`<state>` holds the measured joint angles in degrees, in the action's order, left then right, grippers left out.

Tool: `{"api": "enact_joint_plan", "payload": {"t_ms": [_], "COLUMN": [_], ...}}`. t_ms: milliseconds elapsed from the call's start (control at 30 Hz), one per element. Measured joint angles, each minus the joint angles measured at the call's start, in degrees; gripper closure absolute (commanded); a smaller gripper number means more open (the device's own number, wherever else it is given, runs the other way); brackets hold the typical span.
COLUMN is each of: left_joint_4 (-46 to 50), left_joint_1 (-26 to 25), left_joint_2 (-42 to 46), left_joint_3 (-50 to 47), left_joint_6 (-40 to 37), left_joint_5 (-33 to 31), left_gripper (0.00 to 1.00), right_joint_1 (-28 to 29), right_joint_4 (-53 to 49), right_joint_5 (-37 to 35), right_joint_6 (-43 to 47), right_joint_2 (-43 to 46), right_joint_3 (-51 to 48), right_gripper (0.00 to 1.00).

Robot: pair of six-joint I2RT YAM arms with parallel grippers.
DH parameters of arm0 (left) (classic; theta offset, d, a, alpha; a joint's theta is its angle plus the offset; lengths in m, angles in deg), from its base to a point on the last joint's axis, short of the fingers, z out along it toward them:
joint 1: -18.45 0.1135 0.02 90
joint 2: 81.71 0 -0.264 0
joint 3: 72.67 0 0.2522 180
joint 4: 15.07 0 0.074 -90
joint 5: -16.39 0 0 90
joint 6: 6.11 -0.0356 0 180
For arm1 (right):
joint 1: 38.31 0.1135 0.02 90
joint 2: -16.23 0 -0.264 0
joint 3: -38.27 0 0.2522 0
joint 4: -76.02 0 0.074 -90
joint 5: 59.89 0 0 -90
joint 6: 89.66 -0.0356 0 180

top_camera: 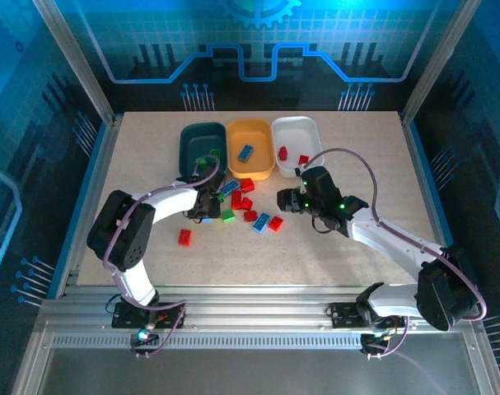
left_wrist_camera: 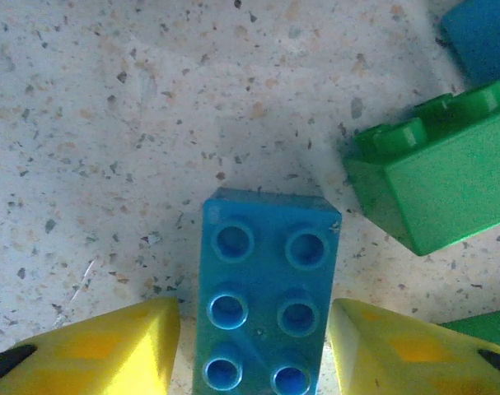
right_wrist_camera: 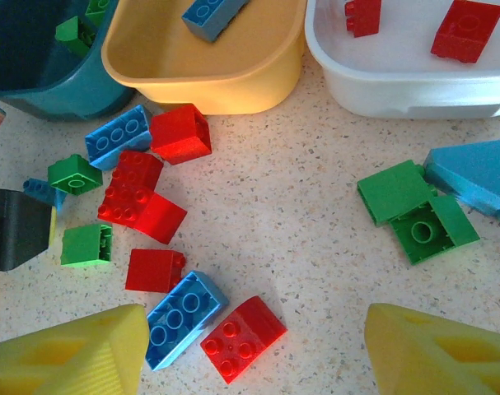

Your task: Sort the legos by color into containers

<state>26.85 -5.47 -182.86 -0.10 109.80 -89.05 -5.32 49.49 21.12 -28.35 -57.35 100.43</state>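
My left gripper (left_wrist_camera: 254,354) is low over the table, open, its yellow fingers (left_wrist_camera: 109,346) straddling a light blue lego (left_wrist_camera: 266,288) with a slim gap on each side. A green lego (left_wrist_camera: 439,193) lies just right of it. My right gripper (right_wrist_camera: 254,362) is wide open above a red lego (right_wrist_camera: 243,337) and a blue one (right_wrist_camera: 184,317). Several red, green and blue legos lie scattered before the trays (top_camera: 241,202). The teal tray (top_camera: 192,140) holds green legos, the orange-yellow tray (top_camera: 262,132) one blue lego (top_camera: 246,152), and the white tray (top_camera: 303,127) two red ones.
The three trays stand side by side at the back of the table. A lone red lego (top_camera: 184,237) lies near the left arm. Two green legos (right_wrist_camera: 418,210) and a blue one (right_wrist_camera: 472,173) lie right of the pile. Metal frame posts edge the table.
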Motion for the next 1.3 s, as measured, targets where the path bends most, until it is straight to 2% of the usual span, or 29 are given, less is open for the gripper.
{"api": "enact_joint_plan", "payload": {"t_ms": [167, 300, 500, 633, 767, 1000, 1100, 1133, 1167, 1200, 1300], "left_joint_4": [-0.1, -0.1, 3.0, 3.3, 0.4, 1.0, 2.5, 3.1, 3.4, 3.7, 4.6], "left_joint_1": [-0.5, -0.9, -3.1, -3.6, -3.6, -3.6, -3.6, -3.6, -3.6, -3.6, -3.6], "left_joint_2": [-1.1, -0.9, 5.2, 7.0, 1.1, -17.6, -23.3, -24.3, -24.7, -25.0, -25.0], "left_joint_3": [0.9, 0.9, 2.1, 12.1, 24.2, 43.5, 49.2, 49.9, 50.4, 50.5, 51.1], "left_joint_6": [-0.3, -0.2, -0.4, -0.5, -0.5, -0.5, -0.5, -0.6, -0.5, -0.6, -0.7], "left_joint_5": [0.0, -0.4, -0.6, -0.2, 1.0, 2.4, 2.5, 2.5, 2.5, 2.6, 3.0], "left_gripper": [0.71, 0.80, 0.79, 0.85, 0.87, 0.86, 0.80, 0.73, 0.63, 0.49, 0.20], "right_joint_1": [0.0, 0.0, 0.0, 0.0, 0.0, 0.0, 0.0, 0.0, 0.0, 0.0, 0.0], "right_joint_4": [0.0, 0.0, 0.0, 0.0, 0.0, 0.1, 0.3, 0.4, 0.4, 0.4, 0.4], "right_joint_5": [0.0, 0.0, -0.2, -0.2, -0.3, -1.0, -1.0, -1.0, -1.0, -1.0, -1.0], "right_joint_6": [0.0, 0.0, 0.0, 0.0, 0.0, 0.0, 0.0, 0.0, 0.0, 0.0, 0.0], "right_joint_2": [0.1, 0.1, 0.1, 0.1, 0.1, 0.1, 0.1, 0.1, 0.1, 0.1, 0.0], "right_joint_3": [0.0, 0.0, 0.0, 0.0, 0.0, -0.1, -0.1, -0.1, -0.1, -0.1, -0.1], "right_gripper": [0.29, 0.29, 0.29, 0.29, 0.29, 0.29, 0.29, 0.29, 0.29, 0.28, 0.28]}}
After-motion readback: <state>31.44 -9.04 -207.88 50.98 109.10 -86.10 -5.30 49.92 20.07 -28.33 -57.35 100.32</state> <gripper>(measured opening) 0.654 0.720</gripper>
